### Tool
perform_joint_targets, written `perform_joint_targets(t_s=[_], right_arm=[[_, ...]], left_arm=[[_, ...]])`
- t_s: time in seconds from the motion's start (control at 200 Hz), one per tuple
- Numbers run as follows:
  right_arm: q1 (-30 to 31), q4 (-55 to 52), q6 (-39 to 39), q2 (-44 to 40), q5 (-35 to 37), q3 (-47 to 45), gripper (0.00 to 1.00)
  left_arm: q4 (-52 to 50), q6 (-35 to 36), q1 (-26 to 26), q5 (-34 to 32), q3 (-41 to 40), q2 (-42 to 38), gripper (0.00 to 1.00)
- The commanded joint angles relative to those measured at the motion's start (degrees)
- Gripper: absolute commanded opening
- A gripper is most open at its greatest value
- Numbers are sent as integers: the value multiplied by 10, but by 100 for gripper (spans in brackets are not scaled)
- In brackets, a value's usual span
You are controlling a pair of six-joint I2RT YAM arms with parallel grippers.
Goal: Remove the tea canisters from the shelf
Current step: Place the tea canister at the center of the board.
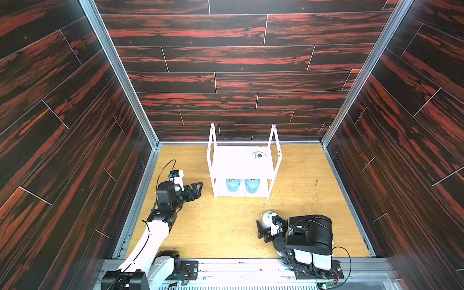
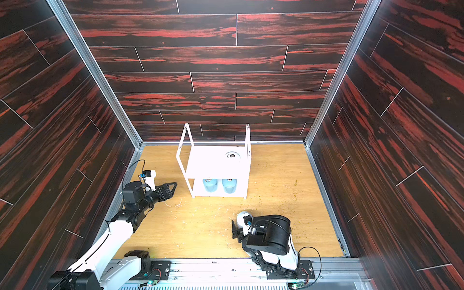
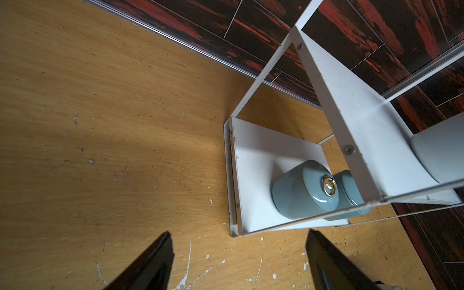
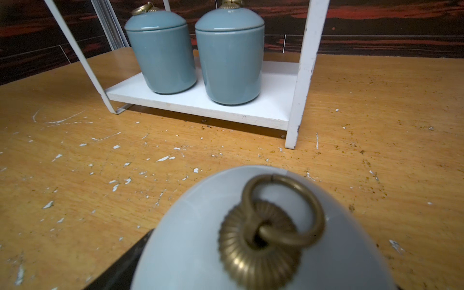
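**A:** Canisters first: where does each one stand?

**B:** On the lower board of the shelf (image 1: pixel 241 163), toward its six o'clock edge, a blue canister (image 1: pixel 232 185) and its blue twin (image 1: pixel 251 185) stand upright just beside each other. A shelved white canister (image 1: pixel 258 155) sits on the top board near the two o'clock corner. A loose white canister (image 1: pixel 266 218) stands on the table (image 1: pixel 226 226), at about five o'clock from the shelf and well apart from it.

**A:** And the grippers?

**B:** The left gripper (image 1: pixel 200 189) hangs at nine o'clock of the shelf, pointing toward it, jaws partly spread with nothing between them. The right gripper (image 1: pixel 268 224) sits right at the loose white canister. One dark finger (image 4: pixel 118 276) shows beside the dome, but I cannot tell whether the jaws clamp it or stand clear.
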Motion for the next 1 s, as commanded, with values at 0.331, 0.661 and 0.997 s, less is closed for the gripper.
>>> perform_joint_targets(t_s=[0.331,0.661,0.997], right_arm=[[6,132,8,-17,17,-118,98],[12,122,-3,-42,22,-122,98],[13,-98,40,-188,48,-100,98]], left_arm=[[-3,5,2,12,6,-14,87],[-3,7,2,13,5,-16,88],[-2,7,2,15,7,-14,88]])
